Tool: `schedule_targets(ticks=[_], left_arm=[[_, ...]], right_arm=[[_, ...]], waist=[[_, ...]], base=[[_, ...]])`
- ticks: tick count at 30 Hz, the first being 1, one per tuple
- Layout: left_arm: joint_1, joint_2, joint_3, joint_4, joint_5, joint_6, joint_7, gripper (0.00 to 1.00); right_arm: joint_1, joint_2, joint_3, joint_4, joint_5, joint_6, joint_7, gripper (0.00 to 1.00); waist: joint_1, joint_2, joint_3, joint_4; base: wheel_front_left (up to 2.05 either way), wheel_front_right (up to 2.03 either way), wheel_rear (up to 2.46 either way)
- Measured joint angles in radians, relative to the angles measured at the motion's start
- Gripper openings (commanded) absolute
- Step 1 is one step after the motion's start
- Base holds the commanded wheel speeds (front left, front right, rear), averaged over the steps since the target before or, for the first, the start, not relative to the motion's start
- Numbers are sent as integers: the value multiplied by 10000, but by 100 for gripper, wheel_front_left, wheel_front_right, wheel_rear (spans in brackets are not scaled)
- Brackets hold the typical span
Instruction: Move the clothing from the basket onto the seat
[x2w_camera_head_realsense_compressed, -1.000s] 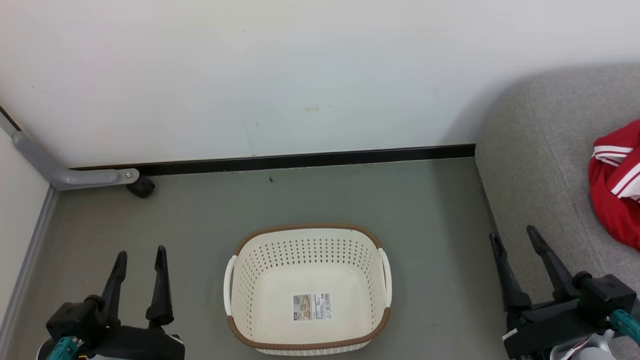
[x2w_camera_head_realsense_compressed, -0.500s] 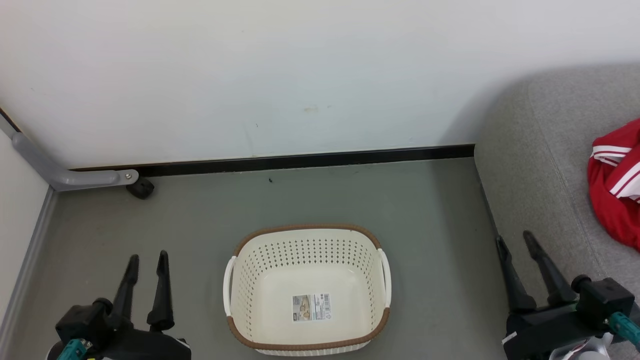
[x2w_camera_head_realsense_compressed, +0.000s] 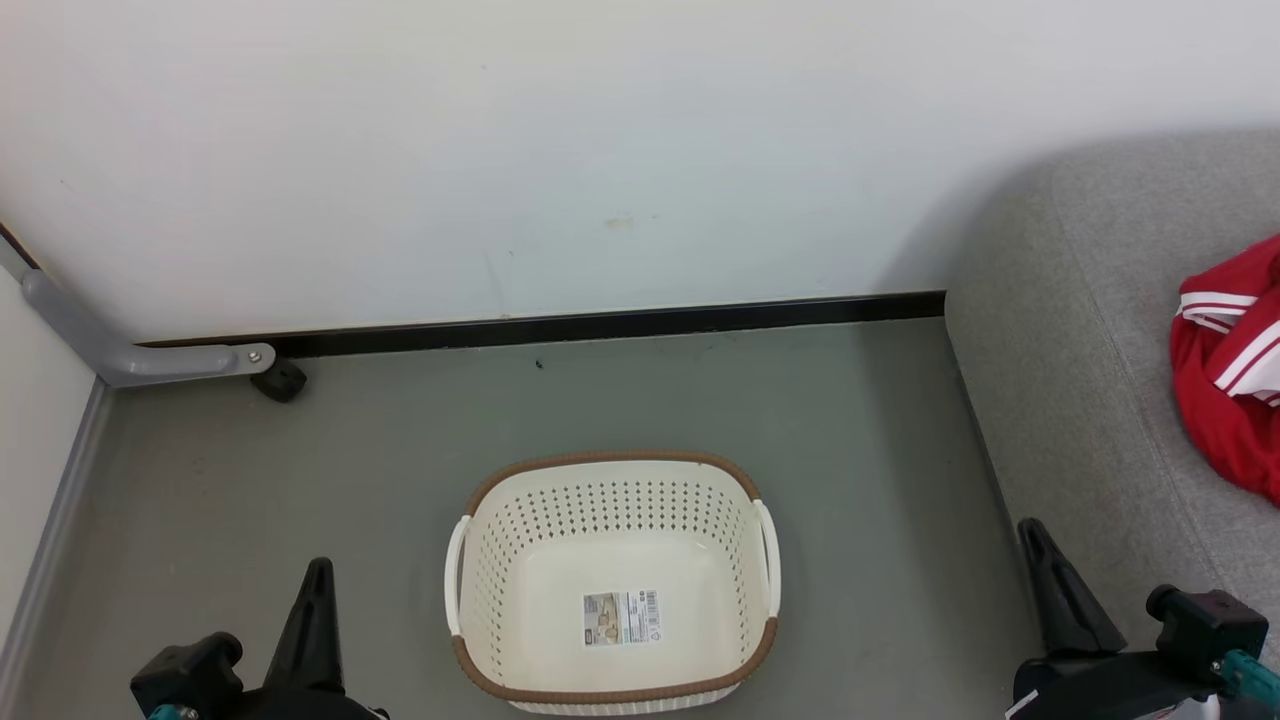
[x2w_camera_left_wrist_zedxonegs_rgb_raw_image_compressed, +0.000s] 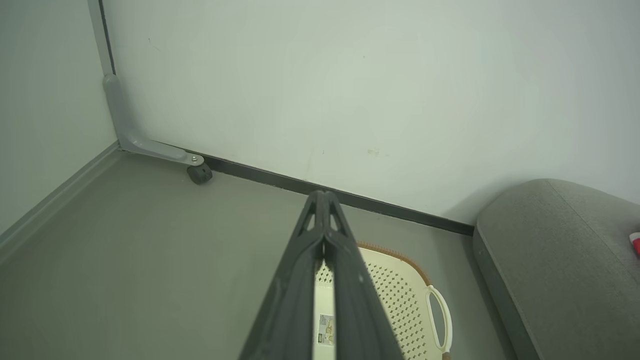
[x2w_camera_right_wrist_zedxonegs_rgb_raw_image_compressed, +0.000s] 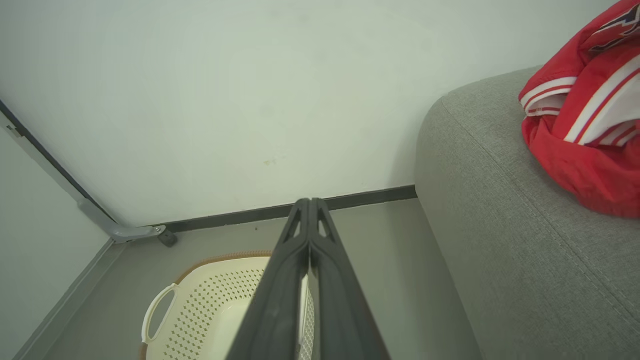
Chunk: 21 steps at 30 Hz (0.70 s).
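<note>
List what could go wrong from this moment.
1. The red soft garment with white stripes runs past the picture's edge on the large grey fabric seat; part may hang off and slide down.
2. The empty cream perforated plastic basket stands on the floor between the shut left gripper and shut right gripper; a low sweep might knock it.
3. The right gripper is near the seat's end and might brush it.

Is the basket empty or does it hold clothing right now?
Empty: the basket shows its bare bottom and label sticker, no fabric inside; the red clothing lies on the grey seat.
</note>
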Motion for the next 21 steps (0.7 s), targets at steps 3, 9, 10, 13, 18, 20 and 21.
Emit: schedule_targets(ticks=[3, 9, 10, 13, 18, 20, 21], left_arm=[[-6, -50, 84, 6, -339, -54, 128, 0], [-12, -121, 245, 10, -966, -169, 360, 0], [-13, -136, 284, 12, -1081, -173, 378, 0], [-20, -205, 414, 13, -1453, -255, 556, 0], [-23, -326, 543, 17, -1971, -339, 734, 0], [-25, -364, 614, 17, -2243, -349, 807, 0], [-25, -382, 658, 19, -2345, -351, 832, 0]], right_arm=[[-8, 58, -128, 33, 422, 75, 144, 0], [-32, 171, -387, 107, 1177, 134, 351, 0], [-34, 188, -433, 119, 1298, 163, 418, 0], [-47, 247, -608, 155, 1804, 176, 585, 0], [-58, 337, -823, 194, 2435, 263, 771, 0], [-62, 370, -909, 209, 2667, 274, 830, 0], [-66, 383, -951, 219, 2777, 311, 863, 0]], waist=[[0, 0, -16, -12], [0, 0, -48, -36], [0, 0, -54, -40], [0, 0, -75, -56], [0, 0, -102, -75], [0, 0, -112, -83], [0, 0, -118, -87]], base=[[0, 0, 0], [0, 0, 0], [0, 0, 0], [0, 0, 0], [0, 0, 0], [0, 0, 0], [0, 0, 0]])
